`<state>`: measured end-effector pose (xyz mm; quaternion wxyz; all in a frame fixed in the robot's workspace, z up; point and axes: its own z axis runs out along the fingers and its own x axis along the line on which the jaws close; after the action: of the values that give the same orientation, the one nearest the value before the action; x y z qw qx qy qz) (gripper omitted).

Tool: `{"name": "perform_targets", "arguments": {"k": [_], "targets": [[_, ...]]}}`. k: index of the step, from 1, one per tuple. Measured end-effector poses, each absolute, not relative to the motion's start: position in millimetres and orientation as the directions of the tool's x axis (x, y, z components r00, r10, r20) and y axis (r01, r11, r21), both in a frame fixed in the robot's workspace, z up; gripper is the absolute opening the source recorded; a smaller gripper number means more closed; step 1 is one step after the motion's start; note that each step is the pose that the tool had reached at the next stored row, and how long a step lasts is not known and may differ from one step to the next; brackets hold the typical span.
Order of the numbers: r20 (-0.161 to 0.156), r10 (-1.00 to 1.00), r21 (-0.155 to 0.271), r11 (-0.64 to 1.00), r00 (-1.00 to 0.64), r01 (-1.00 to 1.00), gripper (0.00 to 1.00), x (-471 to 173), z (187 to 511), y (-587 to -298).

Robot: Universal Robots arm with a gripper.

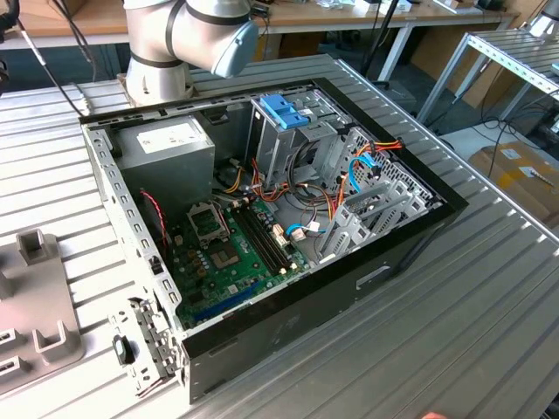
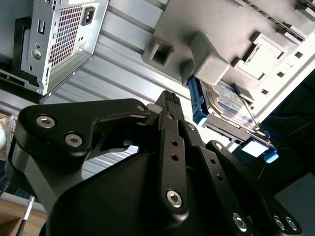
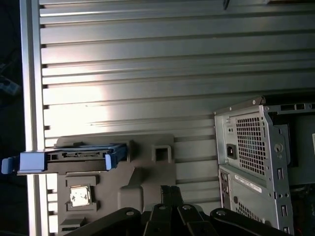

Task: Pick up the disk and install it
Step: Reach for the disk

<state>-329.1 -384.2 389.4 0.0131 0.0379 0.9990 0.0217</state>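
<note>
Disk [image 3: 64,160] in fixture [image 3: 147,172], gripper [image 2: 170,97] near — seemingly closed.

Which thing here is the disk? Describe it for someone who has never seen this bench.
On the ribbed metal table, a grey plastic holder lies beside the computer case. The disk stands on edge in that holder: a flat silver slab framed by a light blue rail, unlike the small square chip near it.

Print on the disk [image 2: 230,102] seems unreadable
</note>
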Motion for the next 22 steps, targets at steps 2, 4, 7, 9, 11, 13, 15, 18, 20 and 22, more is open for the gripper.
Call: {"name": "perform_targets", "arguments": {"k": [2,4,7,9,11,13,15,18,20,22], "targets": [[-0.025,0.076,0.044,0.996,-0.997,0.075,0.11,-330,389,-384],[-0.024,0.076,0.044,0.996,-0.997,0.075,0.11,-331,389,-382],[-0.025,0.076,0.044,0.996,-0.997,0.075,0.11,-331,389,-379],[-0.025,0.076,0.044,0.996,-0.997,0.075,0.11,-332,389,-375],[-0.024,0.076,0.043,0.996,-0.997,0.075,0.11,-333,389,-372],[-0.025,0.076,0.043,0.996,-0.997,0.075,0.11,-335,388,-370],[-0.025,0.076,0.043,0.996,-0.997,0.075,0.11,-339,388,-368],[-0.025,0.076,0.043,0.996,-0.997,0.075,0.11,-345,388,-366],[-0.025,0.076,0.043,0.996,-0.997,0.075,0.11,-348,388,-366],[-0.025,0.076,0.043,0.996,-0.997,0.075,0.11,-351,388,-365]]}}
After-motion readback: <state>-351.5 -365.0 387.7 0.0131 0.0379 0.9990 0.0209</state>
